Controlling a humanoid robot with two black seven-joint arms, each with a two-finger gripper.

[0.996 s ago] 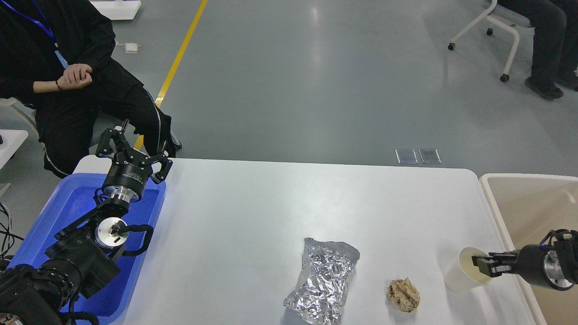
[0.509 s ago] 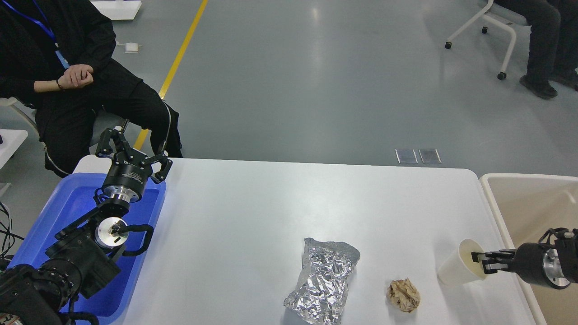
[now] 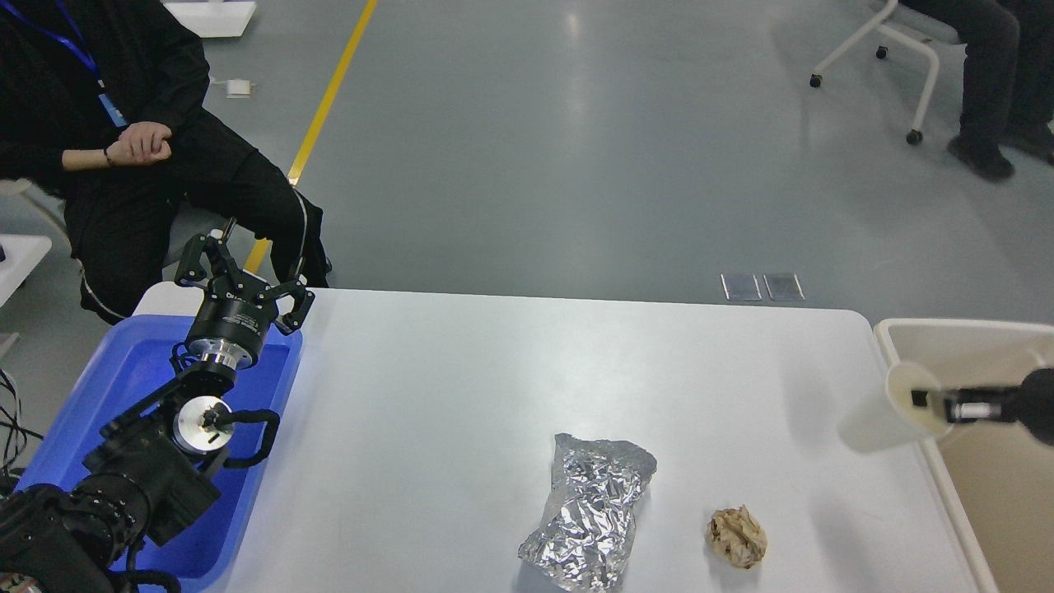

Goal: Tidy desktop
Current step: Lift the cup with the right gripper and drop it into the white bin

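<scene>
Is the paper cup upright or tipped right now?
Tipped. The paper cup lies sideways, mouth toward the beige bin, held at its rim by the right gripper.

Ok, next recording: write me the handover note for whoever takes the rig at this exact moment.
Right gripper: shut on the paper cup, tipped on its side, off the desktop, at the beige bin's near edge.
Left gripper: open, empty, over the blue tray.
Done: cup lifted.
Left: drop the cup in the bin; the foil bag and crumpled paper ball lie on the desktop.
</scene>
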